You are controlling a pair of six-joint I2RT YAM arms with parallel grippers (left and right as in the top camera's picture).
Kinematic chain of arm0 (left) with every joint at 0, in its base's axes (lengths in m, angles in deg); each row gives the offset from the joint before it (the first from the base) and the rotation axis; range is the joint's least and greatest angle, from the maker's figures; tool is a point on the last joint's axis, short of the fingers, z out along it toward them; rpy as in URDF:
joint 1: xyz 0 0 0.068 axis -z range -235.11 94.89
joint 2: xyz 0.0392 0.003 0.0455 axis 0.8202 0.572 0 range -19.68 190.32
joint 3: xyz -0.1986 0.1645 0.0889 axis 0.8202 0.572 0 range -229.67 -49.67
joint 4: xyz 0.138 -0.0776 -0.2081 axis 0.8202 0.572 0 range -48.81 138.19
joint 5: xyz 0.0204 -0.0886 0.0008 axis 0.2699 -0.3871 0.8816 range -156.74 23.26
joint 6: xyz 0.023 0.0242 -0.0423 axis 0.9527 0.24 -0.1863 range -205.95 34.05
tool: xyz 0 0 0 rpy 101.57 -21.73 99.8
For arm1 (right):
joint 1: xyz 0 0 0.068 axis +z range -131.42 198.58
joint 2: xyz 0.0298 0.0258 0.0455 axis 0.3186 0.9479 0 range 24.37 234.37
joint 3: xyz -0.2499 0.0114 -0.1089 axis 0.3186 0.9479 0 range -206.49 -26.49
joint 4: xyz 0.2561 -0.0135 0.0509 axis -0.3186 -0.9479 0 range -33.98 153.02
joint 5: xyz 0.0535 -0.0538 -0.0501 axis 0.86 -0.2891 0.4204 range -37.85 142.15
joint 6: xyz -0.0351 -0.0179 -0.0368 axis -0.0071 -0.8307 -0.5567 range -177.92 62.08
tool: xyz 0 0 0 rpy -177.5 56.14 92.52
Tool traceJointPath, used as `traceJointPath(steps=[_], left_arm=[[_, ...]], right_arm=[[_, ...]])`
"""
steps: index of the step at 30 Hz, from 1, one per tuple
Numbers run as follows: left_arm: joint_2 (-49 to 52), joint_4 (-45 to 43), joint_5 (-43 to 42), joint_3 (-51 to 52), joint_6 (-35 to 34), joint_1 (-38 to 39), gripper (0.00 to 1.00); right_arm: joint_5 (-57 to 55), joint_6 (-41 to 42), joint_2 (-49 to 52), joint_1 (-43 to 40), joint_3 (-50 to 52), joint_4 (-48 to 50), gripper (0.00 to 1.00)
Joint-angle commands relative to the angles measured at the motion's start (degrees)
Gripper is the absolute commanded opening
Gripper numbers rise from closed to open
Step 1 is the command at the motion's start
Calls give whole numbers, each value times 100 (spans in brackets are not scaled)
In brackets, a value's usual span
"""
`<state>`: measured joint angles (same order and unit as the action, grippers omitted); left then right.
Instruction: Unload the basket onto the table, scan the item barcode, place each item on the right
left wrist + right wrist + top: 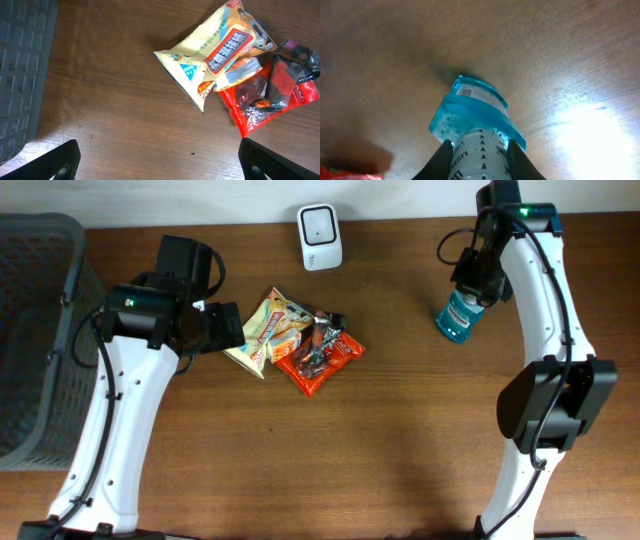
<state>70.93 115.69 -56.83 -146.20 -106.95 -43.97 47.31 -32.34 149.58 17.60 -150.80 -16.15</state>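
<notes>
Mouthwash bottle (pixel 458 315), translucent blue-green plastic with a white cap, sits at the far right of the brown wooden table (pixel 420 440) in the overhead view. The right gripper (pixel 478 285) is at its cap end. A white boxy scanner (pixel 320 237) stands at the table's far edge, well apart to the bottle's left. Near the middle lies a heap of snacks: a cream-yellow snack packet (pixel 265 330), an orange-red foil packet (pixel 318 365) and a dark crinkled wrapper (pixel 325 335) on top. The left gripper (pixel 225 328) is just beside the cream-yellow packet, and a dark grey mesh basket (pixel 35 330) fills the left edge.

From the left wrist, the left gripper (pixel 160 165) has its black fingertips (pixel 55 162) spread wide at the bottom corners, with only bare wood between them. The cream-yellow snack packet (pixel 215 55) lies ahead, the orange-red foil packet (pixel 250 117) and dark crinkled wrapper (pixel 287 75) overlapping its right side; the basket (pixel 22 65) is at the left.

From the right wrist, the right gripper (pixel 480 160) has its fingers (pixel 445 160) drawn in narrow, pressed to either side of the mouthwash bottle (pixel 475 112) at its white cap. The bottle's base points at the table; whether it touches the wood cannot be told.
</notes>
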Motion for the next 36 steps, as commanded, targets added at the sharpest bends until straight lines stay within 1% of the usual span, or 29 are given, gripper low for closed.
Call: traceJointPath(steps=[1,2,4,5,7,11,12,13,14,17,19,22,23,24,25,26,28,29,31,32,34,36], left_arm=[[-31,7,44,-11,4,-4,99],[-31,7,44,-11,7,-4,99],[-31,7,44,-11,7,-4,99],[-31,7,44,-11,7,-4,99],[-31,7,44,-11,7,-4,99],[-31,7,44,-11,7,-4,99],[-31,7,44,-11,4,-4,99],[-31,7,44,-11,7,-4,99],[-31,7,44,-11,7,-4,99],[-31,7,44,-11,7,-4,99],[-31,7,44,-11,4,-4,99],[-31,7,44,-11,4,-4,99],[-31,7,44,-11,7,-4,99],[-31,7,44,-11,7,-4,99],[-31,7,44,-11,7,-4,99],[-31,7,44,-11,4,-4,99],[-31,7,44,-11,4,-4,99],[-31,7,44,-11,4,-4,99],[-31,7,44,-11,7,-4,99],[-31,7,44,-11,4,-4,99],[-31,7,44,-11,7,-4,99],[-31,7,44,-11,4,-4,99]], right_arm=[[83,-719,-92,103,136,-433,12],[299,-1119,-310,210,136,-544,12],[448,-1495,-535,380,136,-769,12],[708,-1764,-581,518,136,-1075,13],[831,-1878,-577,638,142,-1255,14],[940,-1871,-190,632,144,-1104,16],[940,-1864,-28,632,144,-1001,16],[911,-1720,155,623,144,-776,18],[866,-1593,256,614,144,-487,23],[870,-1567,282,621,144,439,35],[874,-1563,352,621,144,719,36],[874,-1233,586,621,144,811,36],[876,-1156,586,621,140,802,49],[918,-1158,535,621,131,713,71],[999,-1169,501,627,125,522,89],[1021,-1384,525,643,127,315,100],[1019,-2385,610,774,240,245,98],[1019,-2586,638,850,361,299,98],[1060,-2592,643,977,789,817,99],[1064,-2603,643,1001,909,855,99],[997,-3161,643,1036,1399,1075,99],[892,-3161,643,1034,1755,1379,99]])
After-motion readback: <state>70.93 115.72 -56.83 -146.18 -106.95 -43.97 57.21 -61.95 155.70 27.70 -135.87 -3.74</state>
